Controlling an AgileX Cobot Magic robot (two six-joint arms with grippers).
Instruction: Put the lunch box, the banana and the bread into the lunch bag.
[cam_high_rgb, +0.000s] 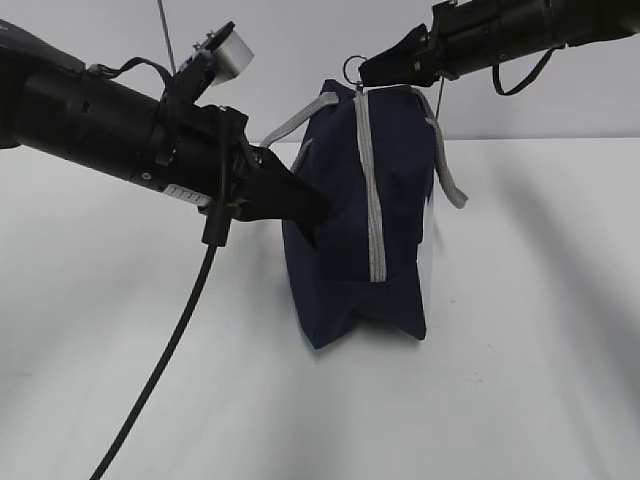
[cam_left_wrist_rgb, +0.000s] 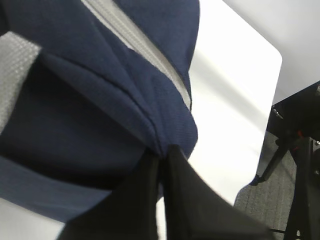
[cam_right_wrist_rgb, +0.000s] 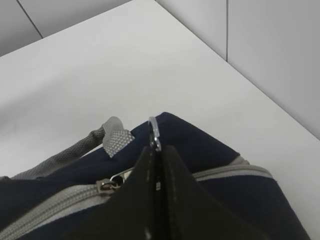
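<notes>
The lunch bag stands on end in the middle of the white surface, its narrow bottom edge down and the grey zipper running in a closed line from the top down its facing side. From the left, the left pincer comes in at mid-height and is clamped on a fold of the bag's navy fabric; the left wrist view shows both black fingers pressed together with the cloth pinched between them, right beside the zipper tape. Up top, the right pincer reaches in from the upper right and is closed on the ring pull, the metal ring poking out just past the fingertips in the right wrist view, with the slider beside them on the zipper track. One grey strap handle juts out on the left, the other droops down the right side. Room to move: bare surface lies all around the bag in the exterior view. In the left wrist view the surface's rounded corner and far edge show beyond the bag, with dark floor below. The left arm's cable trails down across the surface at front left.
</notes>
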